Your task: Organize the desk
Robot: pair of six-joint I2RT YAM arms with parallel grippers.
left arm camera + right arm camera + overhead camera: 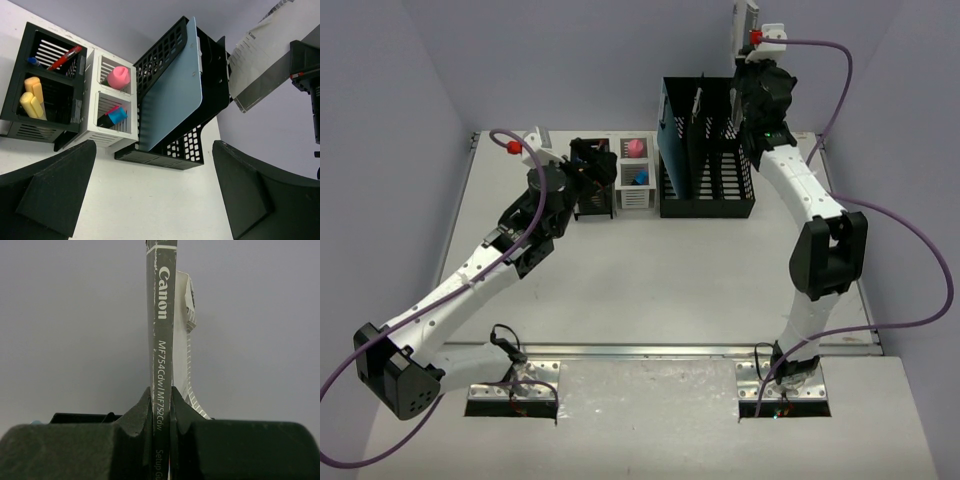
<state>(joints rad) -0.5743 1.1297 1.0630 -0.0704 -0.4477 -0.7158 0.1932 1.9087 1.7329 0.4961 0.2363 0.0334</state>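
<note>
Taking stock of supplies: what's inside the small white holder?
One cell holds a pink rounded item, the other a blue-and-black item. Walls of the white holder cover their lower parts.

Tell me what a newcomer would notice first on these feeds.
The right gripper is shut on a Canon setup guide, holding it upright and high by the black file rack at the far right of the desk. The open left gripper hovers over the black pen holder with yellow highlighters and the white organizer beside it, just left of the rack.
</note>
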